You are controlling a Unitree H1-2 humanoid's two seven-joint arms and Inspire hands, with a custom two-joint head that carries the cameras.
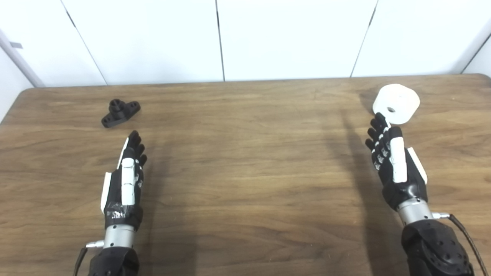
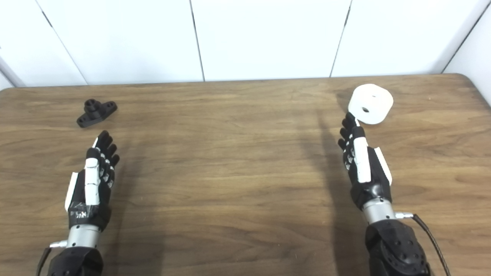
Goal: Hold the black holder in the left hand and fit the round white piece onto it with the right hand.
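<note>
The black holder (image 1: 120, 112) lies on the wooden table (image 1: 245, 165) at the far left, a flat base with a short upright post. My left hand (image 1: 126, 176) is open and empty, fingers straight, a short way in front of the holder and apart from it. The round white piece (image 1: 396, 103) with a centre hole lies at the far right. My right hand (image 1: 391, 155) is open and empty, its fingertips (image 1: 379, 119) right at the near edge of the white piece; I cannot tell whether they touch it.
White wall panels (image 1: 230, 38) stand behind the table's far edge. The table's rounded right corner (image 2: 466, 78) is close beyond the white piece. A cable (image 1: 466, 237) runs from my right wrist.
</note>
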